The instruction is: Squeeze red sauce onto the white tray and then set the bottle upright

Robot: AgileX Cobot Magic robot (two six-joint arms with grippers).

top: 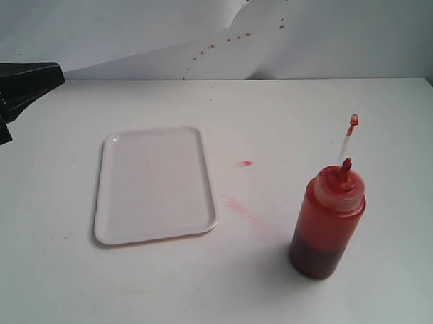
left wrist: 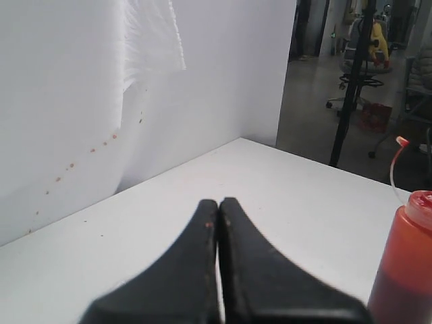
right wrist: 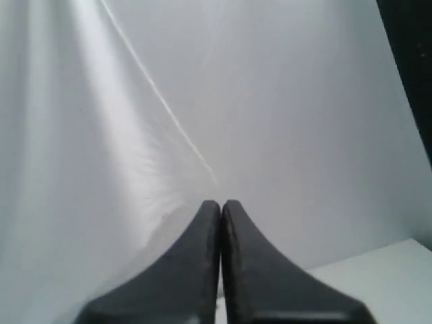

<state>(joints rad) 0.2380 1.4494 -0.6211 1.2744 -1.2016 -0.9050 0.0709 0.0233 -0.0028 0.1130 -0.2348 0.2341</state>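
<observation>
bottle place: the bottle [top: 327, 219] stands upright on the white table [top: 275, 107], on the right side of the exterior view, well apart from the white tray [top: 156, 185].
bottle and left pincer: the left gripper [left wrist: 218, 204] is seen as a black shape at the left edge of the exterior view, beyond the tray's far left corner; the tray lies between it and the bottle, so the two are well apart. in the left wrist view the bottle shows only at the edge of the picture, not touching the jaws.
bottle and right pincer: the right gripper [right wrist: 221, 204] does not show in the exterior view, and its own view shows no bottle, only the white backdrop sheet [right wrist: 202, 88] and a corner of the table.
left pincer state: the jaws are pressed together, holding nothing and touching nothing.
right pincer state: the jaws are also pressed together, with nothing between them.
red sauce: the red sauce [top: 316, 256] sits dark in the lower part of the bottle; the nozzle [top: 345, 165] is stained red, and the thin tethered tip cap [top: 354, 121] sticks up above it.
table marks: a small red spot [top: 245, 163] lies on the table between tray and bottle, near a faint pink smear [top: 236, 204].
</observation>
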